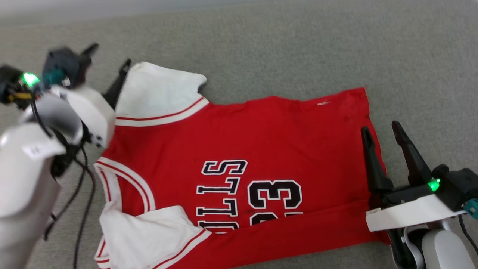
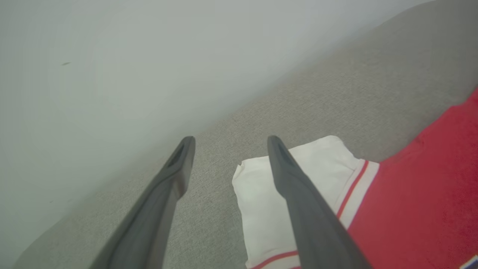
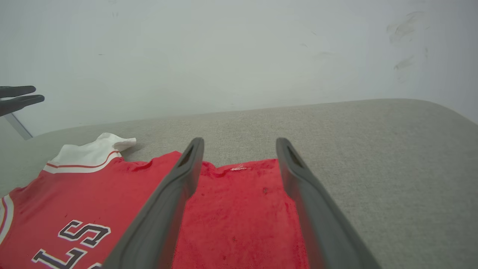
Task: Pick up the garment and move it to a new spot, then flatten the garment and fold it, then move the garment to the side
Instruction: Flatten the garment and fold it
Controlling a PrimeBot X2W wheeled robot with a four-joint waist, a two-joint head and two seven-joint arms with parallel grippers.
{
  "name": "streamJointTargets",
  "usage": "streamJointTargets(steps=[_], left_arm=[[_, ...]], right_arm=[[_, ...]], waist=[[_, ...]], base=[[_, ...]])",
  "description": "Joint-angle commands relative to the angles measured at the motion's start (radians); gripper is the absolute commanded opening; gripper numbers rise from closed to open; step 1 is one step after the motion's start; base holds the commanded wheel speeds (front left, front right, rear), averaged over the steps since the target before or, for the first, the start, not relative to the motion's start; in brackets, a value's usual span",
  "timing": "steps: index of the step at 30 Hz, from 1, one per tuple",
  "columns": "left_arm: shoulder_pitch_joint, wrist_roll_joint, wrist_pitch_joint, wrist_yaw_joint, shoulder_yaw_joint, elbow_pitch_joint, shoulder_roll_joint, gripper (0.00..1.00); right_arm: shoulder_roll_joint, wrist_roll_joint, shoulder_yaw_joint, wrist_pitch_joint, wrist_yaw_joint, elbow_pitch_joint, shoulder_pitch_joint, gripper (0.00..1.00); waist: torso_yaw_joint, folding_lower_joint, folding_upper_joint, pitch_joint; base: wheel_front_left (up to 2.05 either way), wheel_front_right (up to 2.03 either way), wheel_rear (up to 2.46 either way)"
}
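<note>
Over the left end of the surface (image 1: 261, 41), the left gripper (image 1: 110, 55) stands with its 2 fingers wide apart and nothing between them. In the left wrist view (image 2: 230, 142) one finger crosses the far sleeve (image 2: 261, 194) and the other lies over bare grey cloth. The right wrist view shows these fingers (image 3: 20, 99) raised clear of the surface, in front of the wall (image 3: 224, 56).

Right gripper (image 1: 381, 129): fingers fully apart, empty. It sits at the hem end of the garment (image 1: 239, 142). In its own wrist view (image 3: 240, 142) the left finger lies over red cloth and the right finger along the hem edge, over grey beyond it. Contact with the cloth cannot be told.

Garment: red jersey, lying front up on the grey surface, collar toward the left end and hem toward the right end, well short of the far edge.
- Far sleeve (image 1: 157, 93): white, spread outward, with red-and-white striped trim at its seam. Its outer edge lies just beside the left gripper's nearer finger.
- Near sleeve (image 1: 149, 235): white, folded inward over the chest.
- Near long side: a red strip is turned up over the front, covering the lower part of the black, white-outlined letters and of the number 23 (image 1: 276, 198).
- Collar: red-and-white striped trim, visible at the left.
- Body: mostly flat, with light wrinkles and a few dark specks near the hem; a small white mark sits at the far edge.
</note>
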Motion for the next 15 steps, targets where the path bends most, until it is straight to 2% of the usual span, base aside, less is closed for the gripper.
streamJointTargets(steps=[1,7,10,15], left_arm=[[-0.057,-0.025,0.051,-0.003,-0.030,0.008,0.023,1.00],[-0.248,-0.195,0.291,-0.004,-0.200,0.015,0.134,1.00],[-0.320,-0.247,0.411,-0.004,-0.277,0.034,0.187,1.00],[-0.402,-0.320,0.530,-0.004,-0.360,0.067,0.230,1.00]], right_arm=[[0.011,0.006,0.005,-0.004,-0.001,-0.012,-0.025,1.00],[0.022,0.018,0.024,-0.014,-0.001,-0.039,-0.055,1.00],[0.026,0.017,0.028,-0.019,-0.001,-0.043,-0.063,1.00],[0.030,0.018,0.045,-0.029,-0.001,-0.034,-0.079,1.00]], waist=[[-0.039,-0.0002,0.0000,0.055],[-0.074,-0.0002,0.0000,0.130],[-0.087,-0.0002,0.0000,0.161],[-0.105,-0.0002,0.0000,0.201]], base=[[0.00,0.00,0.00],[0.00,0.00,0.00],[0.00,0.00,0.00],[0.00,0.00,0.00]])
